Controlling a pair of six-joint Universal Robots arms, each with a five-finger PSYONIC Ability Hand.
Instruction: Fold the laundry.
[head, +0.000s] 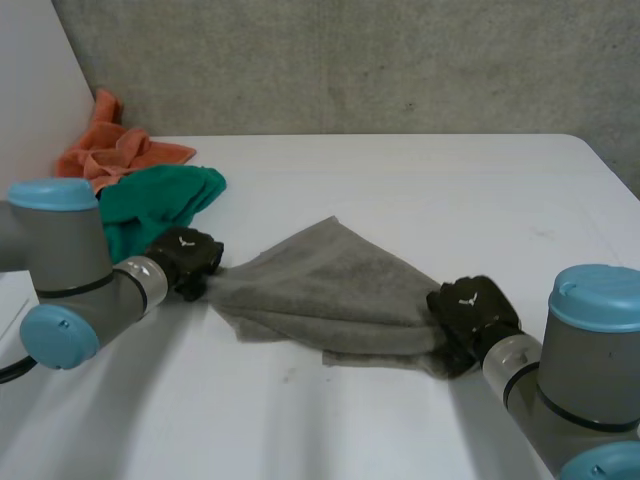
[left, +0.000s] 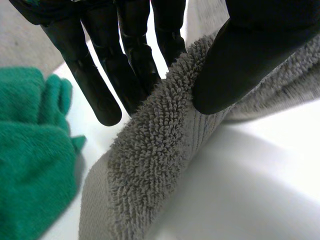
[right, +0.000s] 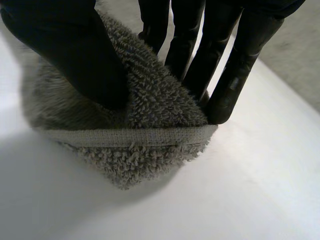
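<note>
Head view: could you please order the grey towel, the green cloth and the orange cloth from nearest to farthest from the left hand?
1. The grey towel: nearest, its corner pinched in the left hand.
2. The green cloth: just beyond the hand, on its far side.
3. The orange cloth: farthest, behind the green cloth.

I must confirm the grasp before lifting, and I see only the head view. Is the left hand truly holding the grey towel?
Observer: Yes. The left hand pinches the grey towel, with its thumb on one side of the raised edge and its fingers on the other.
Operator: And the right hand?
Observer: The right hand pinches a folded corner. Its thumb presses the pile against the fingers, just above the hem.
</note>
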